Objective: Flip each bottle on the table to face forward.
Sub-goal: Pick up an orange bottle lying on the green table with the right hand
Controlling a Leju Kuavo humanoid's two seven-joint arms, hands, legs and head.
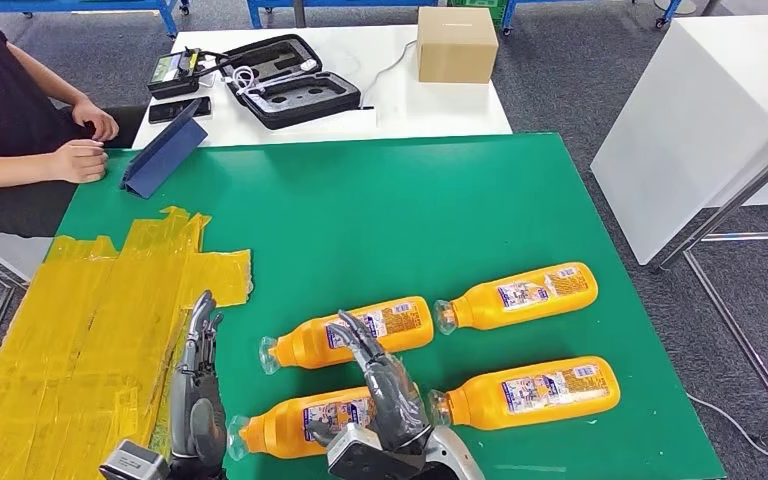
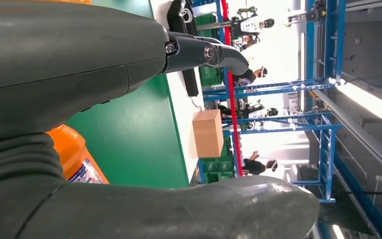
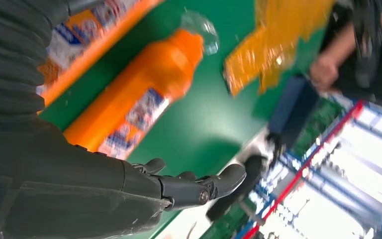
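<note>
Four orange bottles [image 1: 538, 294] lie on their sides in two rows on the green table [image 1: 410, 210], labels up, while the left hand [image 1: 196, 385] hovers just left of the near-left bottle [image 1: 295, 420] and the right hand [image 1: 380, 375] above it — both empty, fingers extended.

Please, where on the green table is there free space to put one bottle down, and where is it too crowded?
The widest bare patch is the far half of the green table, between the blue folder and the right edge. A thinner strip lies between the yellow tape and the near-left bottles. The near right is crowded: four bottles lie close together, with the right hand over them.
</note>
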